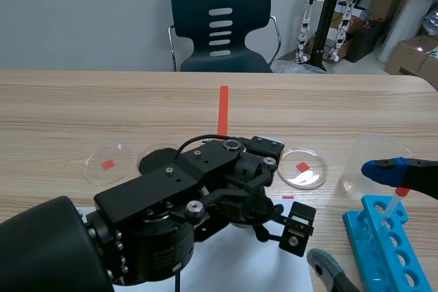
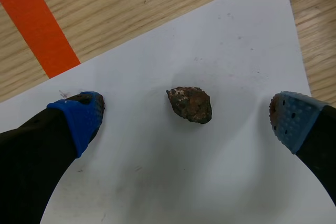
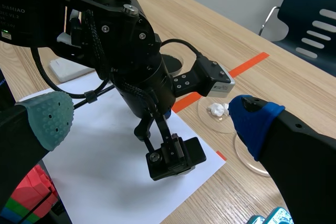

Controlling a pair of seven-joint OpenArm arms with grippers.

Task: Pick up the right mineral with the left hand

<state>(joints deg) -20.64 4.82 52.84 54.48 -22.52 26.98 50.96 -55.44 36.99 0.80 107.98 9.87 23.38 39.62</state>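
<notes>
mineral (image 2: 190,104): one small lump, rust-brown with pale flecks, rough and irregular, lying on a white paper sheet (image 2: 157,182) inward of the sheet's far right corner. the sheet sits at the near edge of the table (image 1: 82,100). no second specimen shows in the left wrist view, so its being the right-hand one cannot be confirmed there. left gripper (image 2: 186,120): jaws released and spread wide, one blue pad on each side of the lump, neither touching it. right gripper (image 1: 348,215): jaws likewise released, holding nothing, off the sheet's right edge. handling, as judged: rigid stone, no give, probably dense for its size yet no load for this gripper. the surface is gritty and should bite well into the soft pads, though it may shed grains. the lump is longer one way than the other and tapers to points, so it is best taken across the broad middle, pads square to its flatter flanks; a grip on a pointed end is likely to let it twist or pop out. surface: the paper is thin and smooth over wood grain, so pads that scrape it could drag or wrinkle it and shift the stone. room: bare paper all round the lump gives ample closing clearance. an orange tape strip (image 2: 37,24) marks the wood beyond the sheet's far edge. clear petri dishes (image 1: 303,167) stand further toward the table's middle, and a blue tube rack (image 1: 387,247) stands by the near right corner, all well apart from the lump.
</notes>
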